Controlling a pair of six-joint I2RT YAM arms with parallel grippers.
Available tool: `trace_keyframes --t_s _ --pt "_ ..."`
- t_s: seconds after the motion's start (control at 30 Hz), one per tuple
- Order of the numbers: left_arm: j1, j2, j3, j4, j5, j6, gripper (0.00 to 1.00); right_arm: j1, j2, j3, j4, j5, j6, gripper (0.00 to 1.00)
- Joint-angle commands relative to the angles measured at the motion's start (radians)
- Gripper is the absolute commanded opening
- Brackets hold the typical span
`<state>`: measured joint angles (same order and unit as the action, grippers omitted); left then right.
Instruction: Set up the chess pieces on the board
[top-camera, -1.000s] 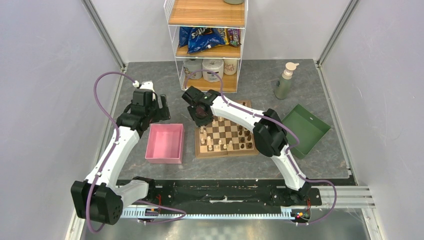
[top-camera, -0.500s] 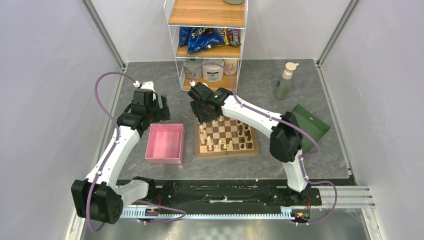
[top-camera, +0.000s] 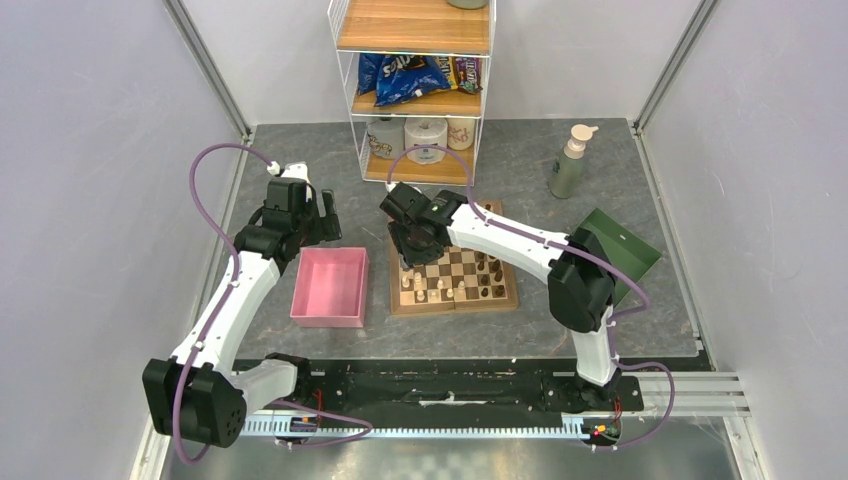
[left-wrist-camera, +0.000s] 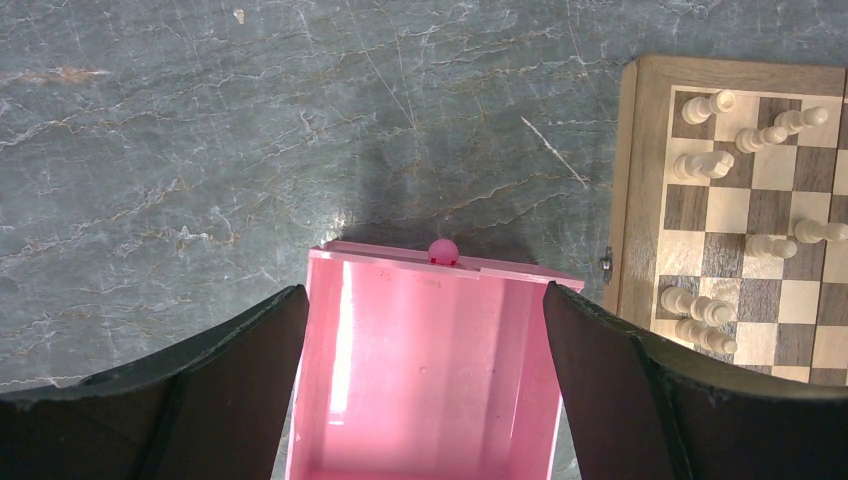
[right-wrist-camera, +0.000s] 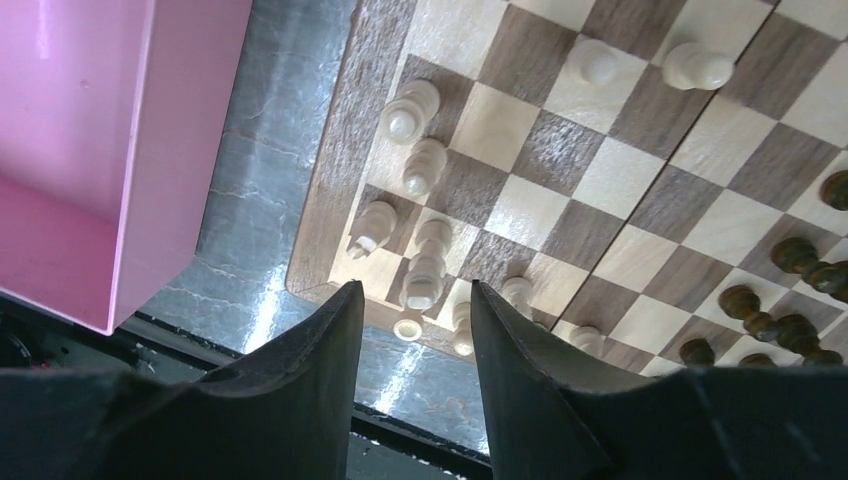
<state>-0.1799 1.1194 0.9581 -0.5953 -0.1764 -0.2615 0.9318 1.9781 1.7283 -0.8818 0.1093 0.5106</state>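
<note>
The board (top-camera: 452, 304) lies mid-table with cream-white pieces (top-camera: 415, 285) along its left side and dark pieces (top-camera: 492, 270) on its right. My right gripper (top-camera: 412, 240) hovers over the board's left side, open and empty. In the right wrist view its fingertips (right-wrist-camera: 355, 300) frame a white piece (right-wrist-camera: 424, 275) standing below on the board (right-wrist-camera: 600, 160); dark pieces (right-wrist-camera: 790, 255) show at the right. My left gripper (top-camera: 322, 215) hangs wide open and empty over the far end of the pink tray (top-camera: 328, 287). The left wrist view shows the gripper (left-wrist-camera: 422, 292) over the tray's (left-wrist-camera: 430, 400) bare inside.
A green tray (top-camera: 612, 255) lies right of the board. A soap bottle (top-camera: 570, 160) stands at the back right. A wire shelf (top-camera: 415, 80) with snacks and rolls stands behind the board. The board's left edge with white pieces (left-wrist-camera: 700, 165) shows in the left wrist view.
My right arm's elbow swung to the right and its gripper shifted a little nearer, over the board's left side. The left arm has not moved.
</note>
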Motion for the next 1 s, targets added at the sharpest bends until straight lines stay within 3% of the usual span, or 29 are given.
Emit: trace_keyframes --t_s 0.0,0.53,0.63,0.83,0.97 --pt "0.005 0.003 0.008 0.023 0.004 -0.021 0.94 0.018 0.014 -0.001 0.012 -0.017 0.023 0.5" --pt "0.005 0.004 0.008 0.023 0.008 -0.021 0.94 0.021 0.056 -0.016 -0.025 0.008 0.026 0.39" --pt "0.004 0.005 0.01 0.023 0.01 -0.021 0.94 0.021 0.06 -0.009 -0.025 0.004 0.022 0.34" --pt "0.005 0.007 0.01 0.023 0.013 -0.021 0.94 0.021 0.048 0.026 -0.043 0.033 0.003 0.13" --pt "0.005 0.007 0.01 0.022 0.016 -0.019 0.94 0.019 0.017 0.059 -0.077 0.073 -0.014 0.12"
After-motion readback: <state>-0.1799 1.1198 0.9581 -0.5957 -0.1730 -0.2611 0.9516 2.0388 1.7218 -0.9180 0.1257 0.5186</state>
